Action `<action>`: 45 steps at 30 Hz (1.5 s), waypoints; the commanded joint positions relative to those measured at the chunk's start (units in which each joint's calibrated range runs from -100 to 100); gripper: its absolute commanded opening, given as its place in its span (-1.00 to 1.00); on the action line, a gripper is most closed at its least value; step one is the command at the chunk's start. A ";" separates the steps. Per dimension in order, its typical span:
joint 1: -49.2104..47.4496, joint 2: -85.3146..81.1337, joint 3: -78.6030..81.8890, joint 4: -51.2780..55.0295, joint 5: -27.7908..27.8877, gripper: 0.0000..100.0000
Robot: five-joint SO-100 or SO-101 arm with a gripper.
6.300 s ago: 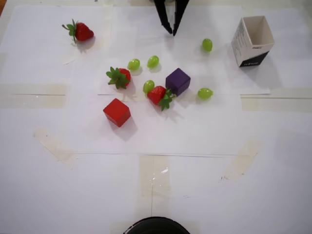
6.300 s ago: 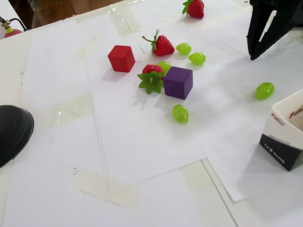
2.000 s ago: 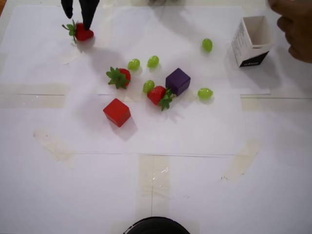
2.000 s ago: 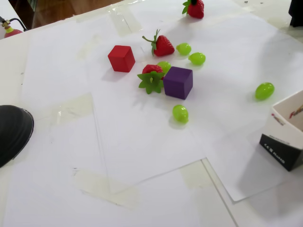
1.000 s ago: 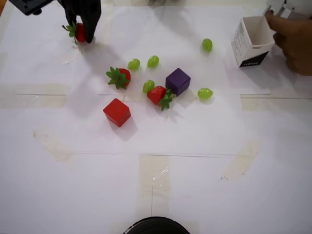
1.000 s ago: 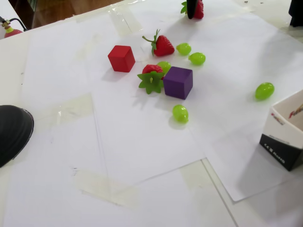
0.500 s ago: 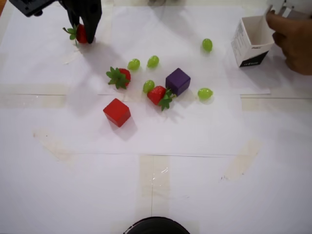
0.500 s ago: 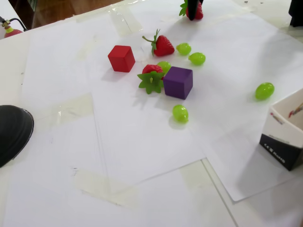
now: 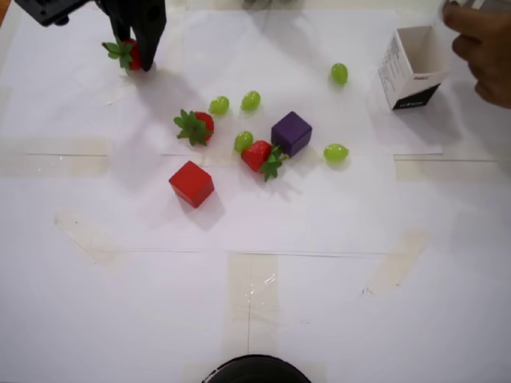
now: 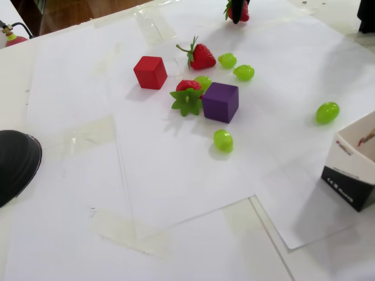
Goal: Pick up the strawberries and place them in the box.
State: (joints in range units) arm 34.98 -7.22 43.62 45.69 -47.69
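My black gripper (image 9: 136, 57) is at the top left of the overhead view, shut on a red strawberry (image 9: 128, 53) with green leaves; the fixed view shows the same strawberry (image 10: 242, 13) at its top edge, between the fingers. A second strawberry (image 9: 196, 126) lies mid-table, and a third strawberry (image 9: 260, 156) lies against the purple cube (image 9: 291, 132). The white box (image 9: 413, 67) with a black band stands upright at the top right, mouth open.
A red cube (image 9: 192, 183) and several green grapes (image 9: 251, 100) lie around the middle strawberries. A person's hand (image 9: 483, 48) hovers beside the box at the right edge. A black round object (image 9: 255, 370) sits at the bottom edge.
The gripper came down over the top-left strawberry and closed on it; the strawberry has shifted slightly to the left in the fixed view. The hand has pulled back from the box.
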 commanded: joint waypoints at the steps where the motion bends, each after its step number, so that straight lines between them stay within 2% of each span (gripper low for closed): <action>1: 0.24 -10.32 -2.07 4.23 1.22 -0.70; 9: -3.07 -26.40 -7.98 17.05 2.69 -0.70; 18: -17.48 -32.50 -15.62 31.60 0.68 -0.73; 24: -29.25 -27.60 -23.53 38.70 1.47 -0.73; 29: -38.00 -22.78 -29.26 40.50 1.22 -0.73; 37: -54.10 -15.91 -34.53 42.14 -2.44 -0.77; 45: -63.51 -7.57 -42.26 42.46 -5.37 -0.83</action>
State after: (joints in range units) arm -23.97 -17.58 8.51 87.98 -51.50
